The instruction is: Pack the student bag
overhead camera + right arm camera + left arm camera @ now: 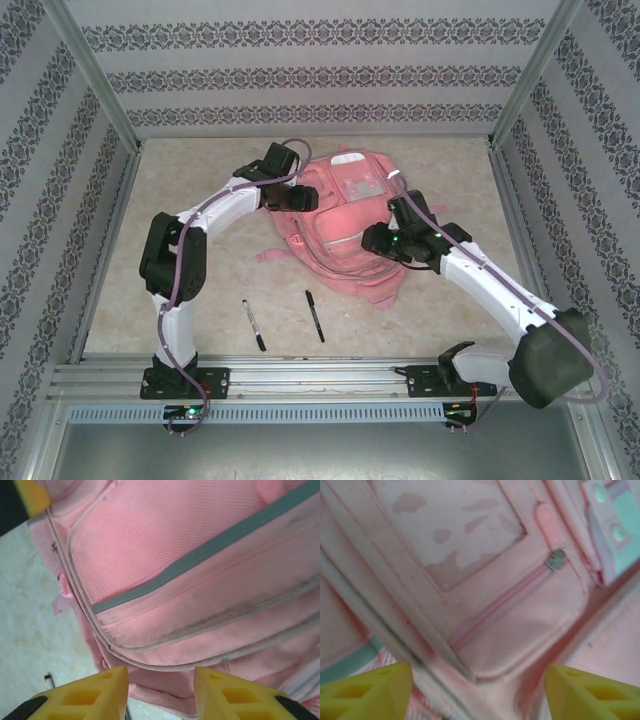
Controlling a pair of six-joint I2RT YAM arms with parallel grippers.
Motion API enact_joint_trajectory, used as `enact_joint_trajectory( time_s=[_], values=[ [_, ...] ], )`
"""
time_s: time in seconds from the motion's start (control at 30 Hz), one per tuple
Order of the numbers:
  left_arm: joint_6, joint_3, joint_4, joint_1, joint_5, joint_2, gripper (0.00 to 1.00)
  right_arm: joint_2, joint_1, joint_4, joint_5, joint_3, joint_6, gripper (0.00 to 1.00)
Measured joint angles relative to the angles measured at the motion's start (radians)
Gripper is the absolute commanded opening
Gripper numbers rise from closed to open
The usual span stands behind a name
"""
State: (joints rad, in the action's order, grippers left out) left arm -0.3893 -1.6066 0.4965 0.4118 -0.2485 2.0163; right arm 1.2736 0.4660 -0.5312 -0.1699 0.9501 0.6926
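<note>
The left pincer (296,197) hangs over the upper left part of the student bag (340,230), which lies flat on the tabletop (200,180) between the two arms. In the left wrist view this pincer (480,695) stands wide, its yellow fingers (370,692) far apart at the lower corners and holding nothing. Just beyond them is a pink front pocket of the bag (510,645), with a closed zip running slantwise up to a small metal zip pull (555,559).

Nearer the arm bases than the left pincer, and well apart from it, two black pens lie on the tabletop off the bag: the left pen (254,325) and the right pen (315,316).

The right pincer (380,240) sits over the bag's right side. In the right wrist view this pincer (161,695) is at a middling gap, its yellow fingers (85,695) apart. A pink seam of the bag (150,530) shows in the gap, probably beyond the fingertips rather than pinched, though the close view makes that hard to judge. Ahead of the fingers a grey reflective strip (200,555) crosses the fabric, and bare tabletop (30,630) shows to the left of them.
</note>
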Motion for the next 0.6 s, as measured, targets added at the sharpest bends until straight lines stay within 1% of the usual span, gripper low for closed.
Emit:
enact_joint_trajectory(
  time_s=[0.07,0.1,0.2,0.23,0.3,0.4,0.5,0.6],
  values=[
    [-0.017,0.0,-0.018,-0.003,0.007,0.037,0.61,0.024,0.024,0.006,0.021,0.004,-0.02,0.42],
    [-0.026,0.0,-0.019,-0.005,0.01,0.054,0.62,0.034,0.033,0.008,0.028,0.003,-0.028,0.42],
    [-0.048,0.014,-0.032,-0.007,0.016,0.06,0.71,0.077,0.035,0.038,0.053,0.003,-0.055,0.42],
    [-0.055,0.027,-0.045,-0.006,0.018,0.051,0.72,0.098,0.033,0.049,0.06,0.003,-0.066,0.41],
    [-0.063,0.059,-0.06,-0.006,0.034,0.031,0.72,0.147,0.022,0.069,0.067,0.003,-0.082,0.39],
    [-0.08,0.093,-0.061,-0.01,0.062,0.024,0.67,0.222,-0.011,0.1,0.078,0.003,-0.114,0.33],
    [-0.12,0.13,-0.07,-0.016,0.049,0.015,0.65,0.289,-0.061,0.153,0.088,0.009,-0.153,0.29],
    [-0.164,0.227,-0.119,-0.019,0.027,-0.05,0.62,0.374,-0.112,0.187,0.079,0.055,-0.185,0.26]
  ],
)
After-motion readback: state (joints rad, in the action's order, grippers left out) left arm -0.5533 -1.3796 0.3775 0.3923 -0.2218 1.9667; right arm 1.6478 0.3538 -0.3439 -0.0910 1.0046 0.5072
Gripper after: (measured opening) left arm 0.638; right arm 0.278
